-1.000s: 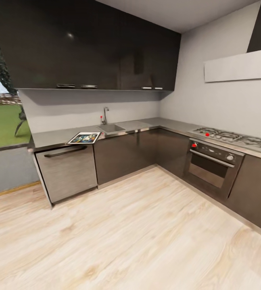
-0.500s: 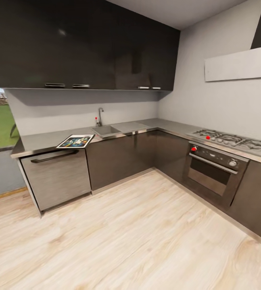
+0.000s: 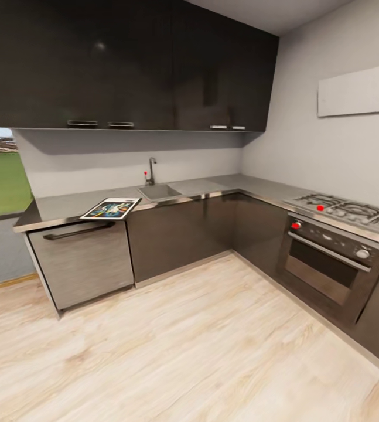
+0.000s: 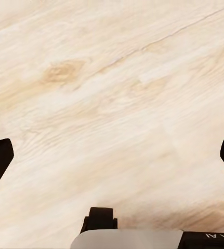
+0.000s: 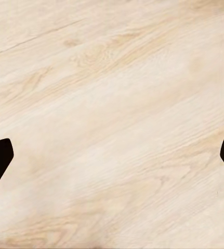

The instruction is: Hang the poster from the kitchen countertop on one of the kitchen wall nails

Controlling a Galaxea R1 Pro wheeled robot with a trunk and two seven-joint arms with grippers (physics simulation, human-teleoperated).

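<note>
Left wrist view and right wrist view show the left claw (image 4: 112, 155) and right claw (image 5: 112, 155) spread wide and empty above the wood floor (image 3: 201, 351), so the robot seems to be approaching the poster (image 3: 111, 208), which lies flat at the countertop's (image 3: 60, 206) front edge left of the sink (image 3: 160, 191); next comes closing in to reach it.

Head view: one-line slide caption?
Poster lies flat on the kitchen countertop left of the sink, across the wooden floor.

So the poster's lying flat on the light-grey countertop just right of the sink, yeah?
Not quite. In the head view the poster lies flat on the countertop to the left of the sink, not right of it, above the steel-fronted appliance.
</note>
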